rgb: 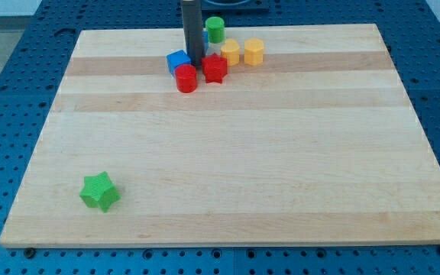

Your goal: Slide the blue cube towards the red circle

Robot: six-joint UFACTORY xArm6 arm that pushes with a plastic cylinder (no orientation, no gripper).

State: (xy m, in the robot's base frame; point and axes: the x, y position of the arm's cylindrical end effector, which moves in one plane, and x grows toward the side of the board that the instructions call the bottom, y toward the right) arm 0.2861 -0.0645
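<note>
The blue cube (177, 61) sits near the view's top centre of the wooden board (228, 183). The red circle, a short red cylinder (186, 78), stands just below and right of it, touching or nearly touching. My dark rod comes down from the top edge, and my tip (196, 63) ends right beside the blue cube's right side, above the red cylinder and left of a red star (215, 68).
A yellow block (230, 52) and a yellow hexagon (253, 51) lie right of the red star. A green cylinder (215, 29) stands at the top, right of the rod. A green star (100, 191) lies at the lower left.
</note>
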